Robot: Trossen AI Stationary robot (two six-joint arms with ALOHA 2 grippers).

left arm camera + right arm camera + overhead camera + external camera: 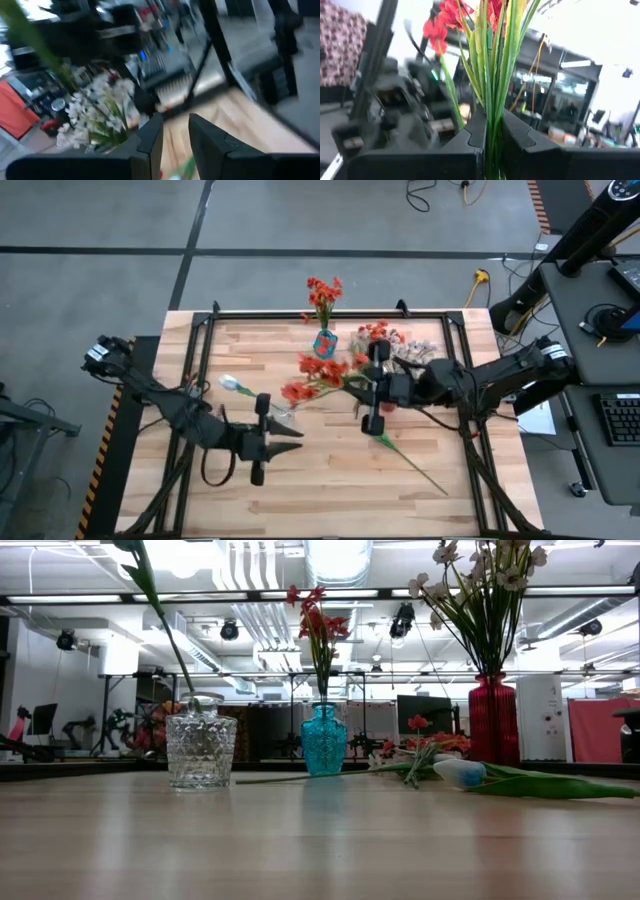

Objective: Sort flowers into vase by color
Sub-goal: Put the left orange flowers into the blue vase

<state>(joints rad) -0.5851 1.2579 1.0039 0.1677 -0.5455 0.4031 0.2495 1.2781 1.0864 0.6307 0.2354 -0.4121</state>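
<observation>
The orange-red spray (pixel 492 55) sits pinched between the fingers of the right tool (pixel 492 140), its bundle of green stems running up through the narrow gap and the blossoms fanning out beyond. From above, that tool (pixel 378 395) is over the middle of the counter (pixel 300 490), and the spray's blooms (pixel 315 375) reach out toward the blue vase (pixel 325 342), while a long stem (pixel 415 465) trails away toward the counter's near right corner. Gripping low on the stems leaves the flower heads free and, I judge, should make it easier to steer the stem ends into a vase mouth.

The blue vase (pixel 324 740) already holds a few red blossoms (pixel 318 625), so it seems to be the home for this colour. The dark red vase (pixel 494 720) carries the pale pink-white bunch (pixel 485 580), and the clear glass vase (pixel 201 745) holds a single green stem (pixel 160 620). One white tulip-like bud (pixel 460 772) lies flat on the counter, right of centre in the high view (pixel 232 384), with more red flowers (pixel 425 745) lying just behind it in the low view.

The left tool (pixel 262 438) waits near the counter's front, not far from the white bud; its fingers (pixel 150 135) stand slightly apart with nothing between them.
</observation>
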